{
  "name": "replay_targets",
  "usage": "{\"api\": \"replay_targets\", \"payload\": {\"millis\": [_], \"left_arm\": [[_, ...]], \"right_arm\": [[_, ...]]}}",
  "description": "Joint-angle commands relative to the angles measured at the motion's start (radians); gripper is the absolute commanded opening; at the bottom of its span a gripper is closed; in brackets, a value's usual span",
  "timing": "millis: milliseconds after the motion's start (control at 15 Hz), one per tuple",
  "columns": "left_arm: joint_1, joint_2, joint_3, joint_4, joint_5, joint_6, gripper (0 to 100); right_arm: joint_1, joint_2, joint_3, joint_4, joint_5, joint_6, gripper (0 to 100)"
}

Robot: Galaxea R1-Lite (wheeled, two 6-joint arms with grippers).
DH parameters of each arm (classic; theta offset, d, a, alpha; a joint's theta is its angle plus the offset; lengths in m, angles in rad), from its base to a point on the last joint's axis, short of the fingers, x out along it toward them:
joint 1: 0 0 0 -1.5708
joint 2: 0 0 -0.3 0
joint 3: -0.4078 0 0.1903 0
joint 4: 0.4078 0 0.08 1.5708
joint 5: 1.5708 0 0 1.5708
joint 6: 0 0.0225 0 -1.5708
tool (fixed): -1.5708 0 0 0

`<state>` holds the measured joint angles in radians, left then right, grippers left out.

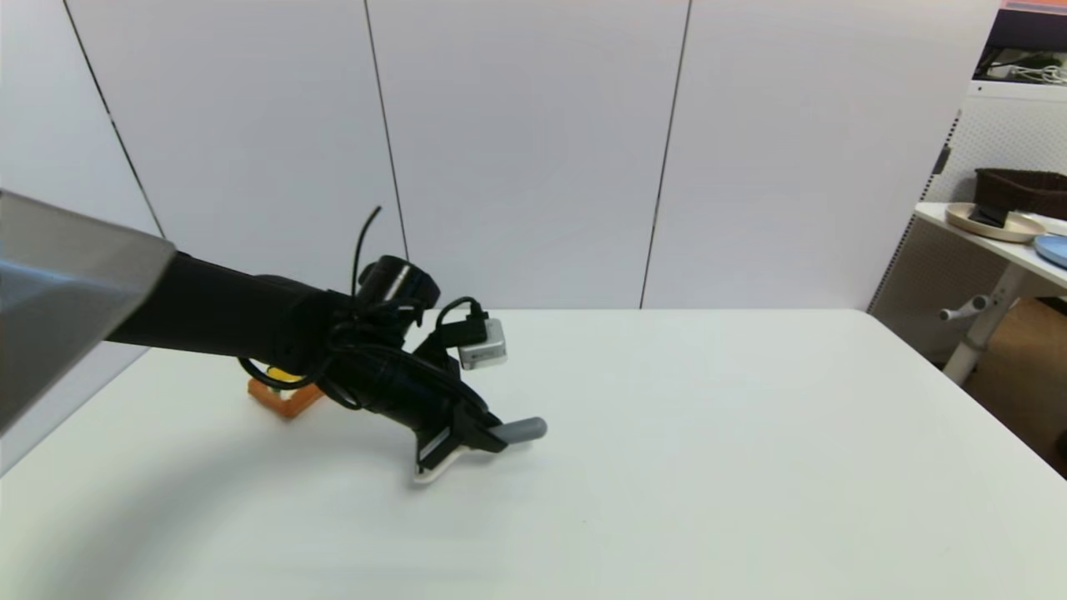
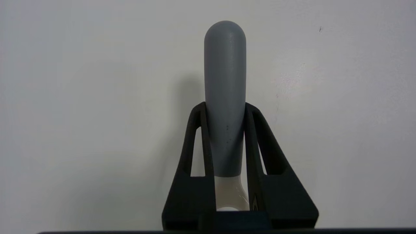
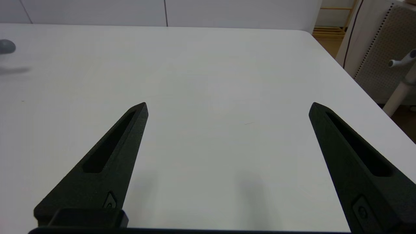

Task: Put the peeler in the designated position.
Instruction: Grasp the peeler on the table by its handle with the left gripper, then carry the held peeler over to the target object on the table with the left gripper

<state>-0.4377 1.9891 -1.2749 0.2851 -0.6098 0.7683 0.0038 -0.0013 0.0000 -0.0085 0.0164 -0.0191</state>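
Grey-handled peeler [image 2: 225, 97] clamped in left tool [image 2: 224, 110] above table [image 1: 750, 458]; right tool [image 3: 227, 107] spread apart.

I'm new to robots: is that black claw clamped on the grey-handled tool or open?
Clamped. The left gripper has both fingers pressed against the peeler handle's sides.

Setting: indoor robot test room, laboratory type. Evidence: white table [image 1: 750, 433]; plain white panelled wall [image 1: 517, 150] with dark seams behind it; white pegboard partition [image 1: 1013, 125] at the right; a second height-adjustable desk [image 1: 992, 242] carrying a beige plate [image 1: 996, 223], a blue plate [image 1: 1052, 248] and a dark basket [image 1: 1021, 190].
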Motion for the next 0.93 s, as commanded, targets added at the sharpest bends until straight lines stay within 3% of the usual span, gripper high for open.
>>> {"api": "replay_targets", "payload": {"millis": [67,467,933], "left_arm": [[0.185,-0.156,-0.006,0.034,0.038,0.017,0],[0.488,-0.066,-0.253,0.054,0.096,0.233,0],[0.628,0.223,-0.649,0.2,0.076,0.614,0]], "right_arm": [[0.001,0.0,0.0,-0.001,0.0,-0.001,100],[0.001,0.0,0.0,0.001,0.0,-0.001,100],[0.001,0.0,0.0,0.001,0.0,-0.001,100]]}}
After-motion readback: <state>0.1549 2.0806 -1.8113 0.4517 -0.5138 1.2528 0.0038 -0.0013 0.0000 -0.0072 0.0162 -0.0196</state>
